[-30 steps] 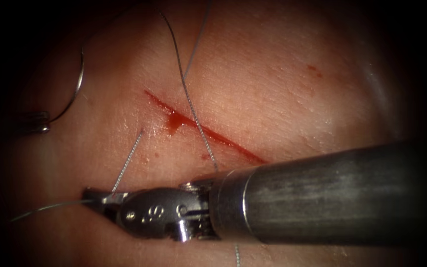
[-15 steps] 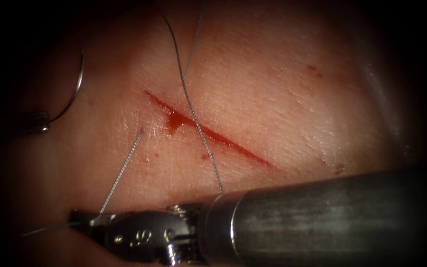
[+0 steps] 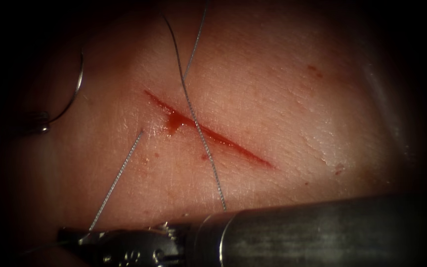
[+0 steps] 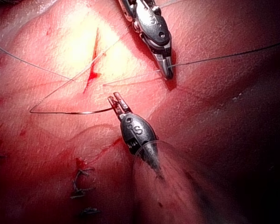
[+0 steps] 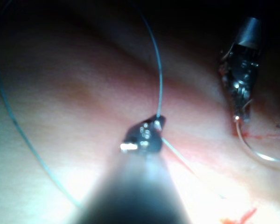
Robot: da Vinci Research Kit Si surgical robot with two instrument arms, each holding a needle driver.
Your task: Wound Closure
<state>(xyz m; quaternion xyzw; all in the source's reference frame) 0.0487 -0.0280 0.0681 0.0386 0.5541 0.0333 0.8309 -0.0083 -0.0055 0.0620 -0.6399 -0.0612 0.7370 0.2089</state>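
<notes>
Endoscope view: the right tool (image 3: 75, 236) lies low across the tissue (image 3: 282, 99), its shaft and wrist partly cut off by the frame edge, though the shaft and the jaw tips can still be made out. Those tips are clamped on the thread (image 3: 117, 178), which rises taut from them to a point in the skin just left of the cut (image 3: 208, 132). A second strand crosses the cut, its lower end hidden behind the shaft. A bead of red fluid (image 3: 174, 120) sits on the cut, beyond the tips.

At the dim left margin the left tool (image 3: 39, 123) is barely visible; the needle (image 3: 74, 89) arcs up from its jaws, clear of the tissue and well left of the cut.

Left wrist view shows this more plainly: the left tool (image 4: 116, 101) has its jaws closed on one end of the needle (image 4: 70, 112), and the curve stretches away from them over the skin. Which end it is, point or thread end, cannot be told. The right tool (image 4: 167, 71) grips the thread (image 4: 224, 57) at its tips, beside the cut (image 4: 93, 60). Earlier stitches (image 4: 81, 184) lie behind the left tool.

Right wrist view has the right tool (image 5: 151, 128) blurred, with thread (image 5: 156, 70) running off from both sides of its closed tips; the left tool (image 5: 240, 109) holds the needle (image 5: 259, 151), whose far part is cut off.
</notes>
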